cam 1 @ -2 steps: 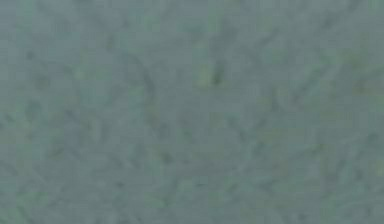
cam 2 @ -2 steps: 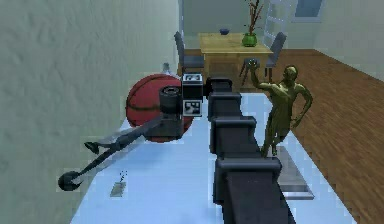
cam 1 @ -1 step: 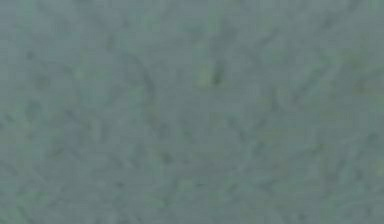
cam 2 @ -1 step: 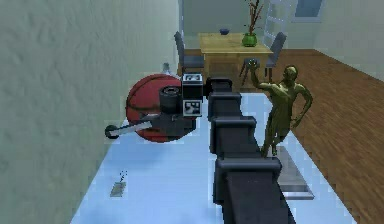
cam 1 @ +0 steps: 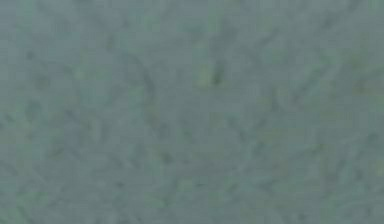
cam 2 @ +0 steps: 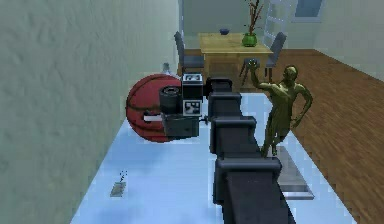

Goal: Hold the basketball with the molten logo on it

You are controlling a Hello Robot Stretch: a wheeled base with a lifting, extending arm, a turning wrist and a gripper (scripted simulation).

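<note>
the forward view looks onto a grey-green mottled wall (cam 1: 190,110) at close range. in the arm side view a long pale table (cam 2: 160,190) runs away from the camera, its left edge along a light rough wall (cam 2: 60,80). the dark arm (cam 2: 240,150) reaches out over the middle of the table, with two white marker squares (cam 2: 170,98) at its far end and the gripper (cam 2: 166,120) just left of them. the basketball (cam 2: 145,100), dark red with black seams, sits right at the gripper's far end, near the table's left edge and close to the wall. its underside seems close to the tabletop, but whether it rests there or hangs clear is hard to make out, so i cannot tell whether the gripper holds it, nor how the fingers stand. a gold statue (cam 2: 280,105) of a figure with a raised arm stands on a grey base (cam 2: 292,172) by the table's right edge, just beside the arm. a small dark thing (cam 2: 120,186), too small to name, lies near the table's near left corner. beyond the table's far end, on a wood floor (cam 2: 340,90), stands a dining table (cam 2: 222,42) with a grey chair (cam 2: 180,50) and a green pot (cam 2: 249,40) holding bare twigs.
</note>
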